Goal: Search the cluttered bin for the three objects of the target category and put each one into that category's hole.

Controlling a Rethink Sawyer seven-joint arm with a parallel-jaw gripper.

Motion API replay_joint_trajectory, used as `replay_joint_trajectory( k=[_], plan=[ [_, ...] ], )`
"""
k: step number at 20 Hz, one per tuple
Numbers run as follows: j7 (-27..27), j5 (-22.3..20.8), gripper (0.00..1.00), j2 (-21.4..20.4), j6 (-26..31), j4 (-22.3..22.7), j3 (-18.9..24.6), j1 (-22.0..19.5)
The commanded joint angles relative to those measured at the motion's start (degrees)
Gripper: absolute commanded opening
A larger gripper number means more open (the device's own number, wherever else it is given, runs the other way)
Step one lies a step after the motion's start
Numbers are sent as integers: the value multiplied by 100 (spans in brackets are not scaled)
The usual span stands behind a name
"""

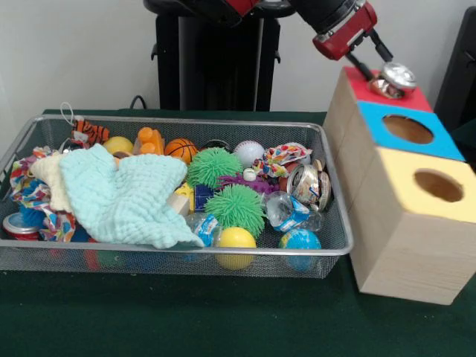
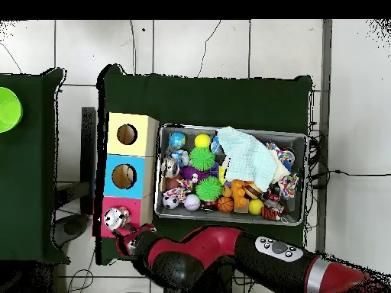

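Observation:
My gripper (image 1: 381, 68) is shut on a dented silver can (image 1: 394, 77) and holds it just over the red top (image 1: 372, 91) of the pale wooden box; the can hides the red box's hole. In the overhead view the can (image 2: 116, 217) sits over the red top (image 2: 107, 227), with my gripper (image 2: 127, 235) beside it. The wire-mesh bin (image 1: 149, 260) lies to the left, full of toys. A second silver can (image 1: 308, 184) lies at the bin's right end. A red-sided can (image 1: 18, 226) shows at its front left corner.
The blue-topped box's hole (image 1: 407, 129) and the yellow-topped box's hole (image 1: 439, 186) are in line with the red one. A pale green cloth (image 1: 126, 197) covers the bin's left half. Spiky green balls (image 1: 235, 208), other balls and a clear bottle (image 1: 286, 210) crowd the rest.

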Motion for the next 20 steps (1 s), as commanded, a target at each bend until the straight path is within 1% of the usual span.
replay_joint_trajectory(
  k=[1,2,3,4,6,8,11,13,18,20],
  plan=[
    [450,-1284,0,2785,-5852,-2638,860,620],
    [799,-1570,0,3047,-5973,-2696,1012,498],
    [956,-1689,0,3119,-6026,-2731,1053,455],
    [1304,-1885,0,3304,-6193,-2778,1131,367],
    [1655,-1943,0,3391,-6469,-2836,1142,335],
    [1573,-1761,0,3282,-6658,-2877,1011,427],
    [1529,-1582,0,3070,-6735,-3004,779,594],
    [1565,-1519,0,2890,-6691,-3085,669,696],
    [1935,-1433,0,2510,-6137,-3317,687,825],
    [1943,-1461,0,2462,-6015,-3414,668,887]
  ],
)
